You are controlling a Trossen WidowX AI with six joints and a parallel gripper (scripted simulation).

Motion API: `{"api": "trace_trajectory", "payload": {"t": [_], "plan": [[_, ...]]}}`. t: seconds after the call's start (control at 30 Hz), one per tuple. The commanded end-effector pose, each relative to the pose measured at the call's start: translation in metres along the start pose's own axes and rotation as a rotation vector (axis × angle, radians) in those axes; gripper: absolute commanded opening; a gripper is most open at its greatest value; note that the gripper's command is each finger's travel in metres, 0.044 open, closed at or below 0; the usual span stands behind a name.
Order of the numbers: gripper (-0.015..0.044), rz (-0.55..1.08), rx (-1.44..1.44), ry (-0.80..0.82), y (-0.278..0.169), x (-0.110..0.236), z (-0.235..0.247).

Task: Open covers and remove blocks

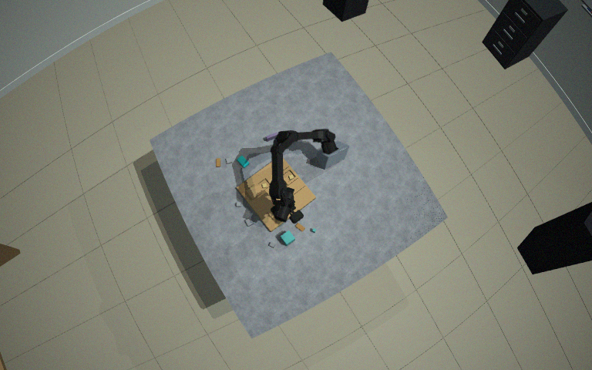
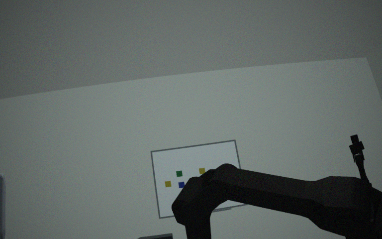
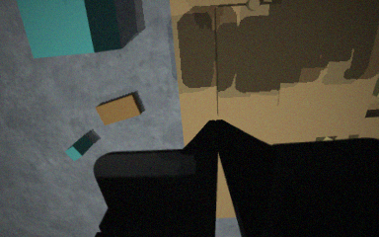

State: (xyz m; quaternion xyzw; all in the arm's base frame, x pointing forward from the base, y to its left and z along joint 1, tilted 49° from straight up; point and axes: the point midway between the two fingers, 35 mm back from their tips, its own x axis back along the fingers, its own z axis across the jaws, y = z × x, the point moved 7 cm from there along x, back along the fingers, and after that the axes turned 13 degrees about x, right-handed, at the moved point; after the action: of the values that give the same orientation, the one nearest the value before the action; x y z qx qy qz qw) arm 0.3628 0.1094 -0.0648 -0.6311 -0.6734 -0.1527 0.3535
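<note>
The tan puzzle board (image 1: 305, 196) (image 3: 252, 118) lies under the arm, partly hidden by it and its shadow. Two small pale yellow pieces, one on the left (image 1: 264, 185) and one on the right (image 1: 290, 176), show in dark-edged recesses on its upper half. In the wrist view a thin dark groove runs down the board, and a small round knob (image 3: 253, 4) shows at the top. How far each cover is open cannot be told. My gripper (image 3: 215, 126) is shut and empty, its tips over the board near one edge. The arm hides the board's middle and lower part.
Beside the board lie a large teal block (image 1: 287, 237) (image 3: 59, 27), an orange block (image 1: 300, 227) (image 3: 119, 110) and a small teal piece (image 1: 313, 230) (image 3: 74, 152). Another teal block (image 1: 242, 161), another orange block (image 1: 218, 162) and a purple item (image 1: 270, 136) lie beyond. A grey box (image 1: 334, 156) is by the arm's base.
</note>
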Motion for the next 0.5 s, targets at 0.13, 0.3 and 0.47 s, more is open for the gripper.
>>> {"api": "trace_trajectory", "payload": {"t": [0.13,0.3,0.47], "plan": [[0.0000,0.002,-0.003,0.001,-0.0001,-0.0003,0.0001],[0.0000,0.002,-0.003,0.001,0.0002,-0.0035,0.0001],[0.0000,0.002,-0.003,0.001,0.0004,-0.0086,0.0001]]}}
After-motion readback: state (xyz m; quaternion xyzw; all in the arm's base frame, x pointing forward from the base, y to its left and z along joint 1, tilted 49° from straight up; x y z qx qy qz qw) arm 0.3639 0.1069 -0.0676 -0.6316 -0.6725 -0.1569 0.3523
